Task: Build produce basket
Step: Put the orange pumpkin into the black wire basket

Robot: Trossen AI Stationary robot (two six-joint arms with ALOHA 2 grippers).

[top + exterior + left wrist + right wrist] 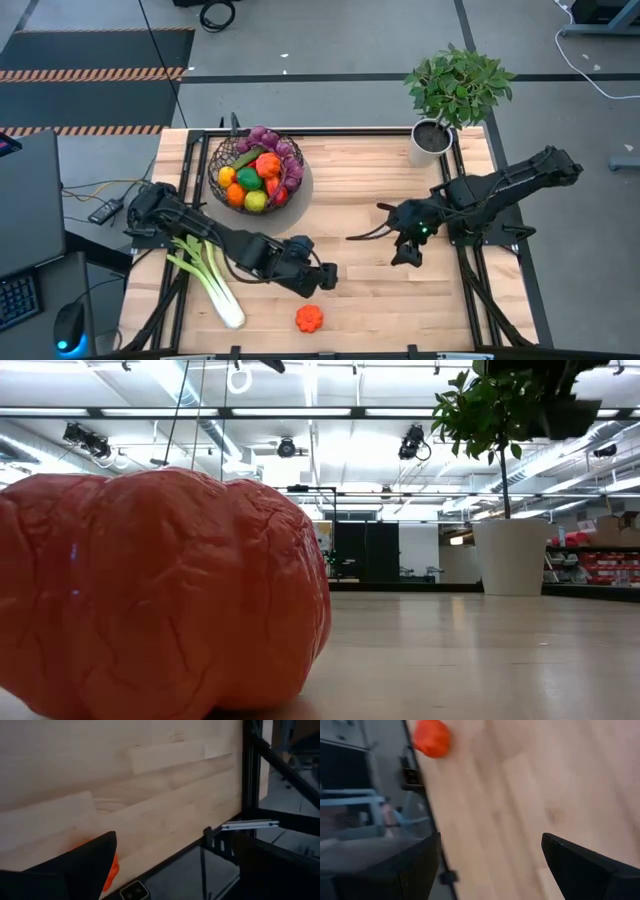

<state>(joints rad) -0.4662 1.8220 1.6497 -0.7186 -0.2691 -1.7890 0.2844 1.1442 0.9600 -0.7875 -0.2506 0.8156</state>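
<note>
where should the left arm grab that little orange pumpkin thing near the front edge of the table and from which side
Take the orange lobed piece across its round body, coming straight down from above. It sits alone on bare table, squat and ribbed, so jaws closing on opposite sides into the grooves between lobes should hold best. The left gripper hangs close beside it; the leek lies well clear.

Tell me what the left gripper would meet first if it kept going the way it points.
Hard to say; depth is unclear, so it might or might not miss the small orange fruit near the table's front edge.
</note>
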